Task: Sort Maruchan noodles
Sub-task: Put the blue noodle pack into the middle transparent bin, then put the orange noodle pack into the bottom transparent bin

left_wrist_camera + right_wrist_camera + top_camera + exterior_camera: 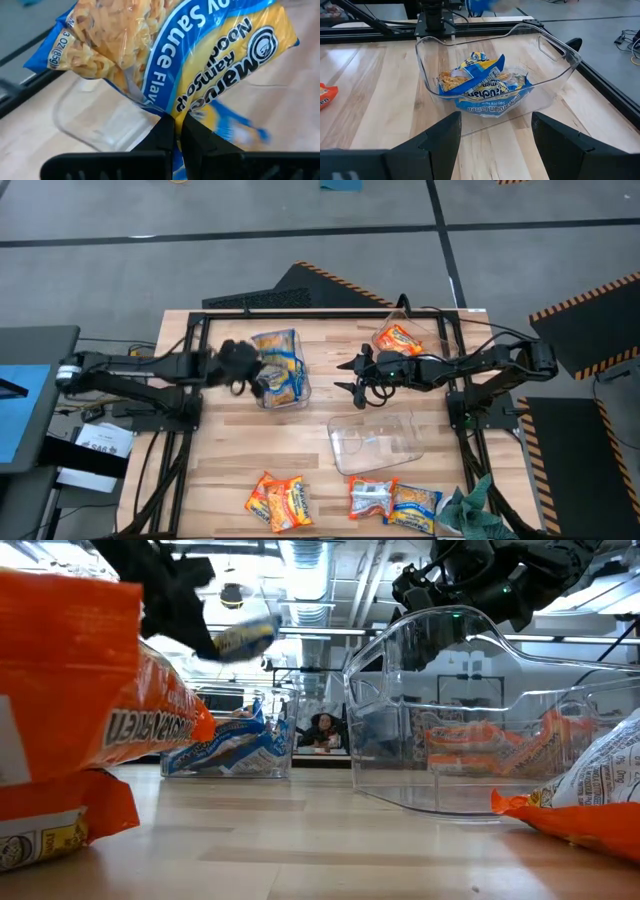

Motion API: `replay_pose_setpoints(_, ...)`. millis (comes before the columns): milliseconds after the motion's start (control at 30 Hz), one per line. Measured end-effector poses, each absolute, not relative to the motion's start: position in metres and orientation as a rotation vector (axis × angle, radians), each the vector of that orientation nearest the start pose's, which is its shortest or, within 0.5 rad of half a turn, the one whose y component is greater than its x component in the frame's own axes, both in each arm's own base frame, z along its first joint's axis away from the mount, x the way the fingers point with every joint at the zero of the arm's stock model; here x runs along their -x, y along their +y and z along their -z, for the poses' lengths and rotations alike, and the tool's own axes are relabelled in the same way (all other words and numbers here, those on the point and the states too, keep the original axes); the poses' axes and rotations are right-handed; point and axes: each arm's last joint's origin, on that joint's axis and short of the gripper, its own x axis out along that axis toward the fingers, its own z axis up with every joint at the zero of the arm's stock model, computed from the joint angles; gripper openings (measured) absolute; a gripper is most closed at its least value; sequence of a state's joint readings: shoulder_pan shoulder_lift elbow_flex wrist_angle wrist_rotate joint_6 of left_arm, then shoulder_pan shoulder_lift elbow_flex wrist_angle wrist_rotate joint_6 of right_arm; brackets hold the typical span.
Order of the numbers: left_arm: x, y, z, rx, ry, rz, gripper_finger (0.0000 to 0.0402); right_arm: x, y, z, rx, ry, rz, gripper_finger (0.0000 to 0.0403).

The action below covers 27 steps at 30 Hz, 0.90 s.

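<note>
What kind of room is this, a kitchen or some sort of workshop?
Probably a robotics lab or workshop, not a kitchen: a wooden table with a black metal frame stands on a grey concrete floor with hazard-striped mats, and exposed ceiling ducts and lights hang overhead.

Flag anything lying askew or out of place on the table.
The empty clear bin at the table's middle stands upright, like the other two bins. A green cloth hangs off the near right corner. Loose noodle packets along the near edge are simply unsorted.
</note>
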<state>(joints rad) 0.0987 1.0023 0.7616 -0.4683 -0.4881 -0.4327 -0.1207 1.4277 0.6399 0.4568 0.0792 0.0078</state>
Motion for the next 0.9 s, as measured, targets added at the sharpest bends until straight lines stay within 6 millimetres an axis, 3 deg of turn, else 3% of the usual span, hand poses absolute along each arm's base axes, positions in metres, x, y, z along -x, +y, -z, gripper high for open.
replay_pose_setpoints(200, -0.205, 0.06, -0.251, 0.228, 0.671, -0.76, 0.0027, -0.287, -0.037, -0.202, -0.015, 0.331, 0.2, 0.0265)
replay_pose_setpoints(533, -0.212, 0.064, -0.248, 0.198, 0.664, -0.767, 0.0139, -0.287, -0.037, -0.202, -0.018, 0.33, 0.199, 0.0265)
replay_pose_setpoints(700, -0.207, 0.056, -0.263, 0.267, 0.566, -0.65, 0.0181, -0.286, -0.035, -0.204, -0.05, 0.324, 0.197, 0.0265)
replay_pose_setpoints(900, -0.21, 0.024, -0.278, 0.156, 0.297, -0.39, 0.0189, -0.279, -0.016, -0.234, -0.059, 0.25, 0.134, 0.0265)
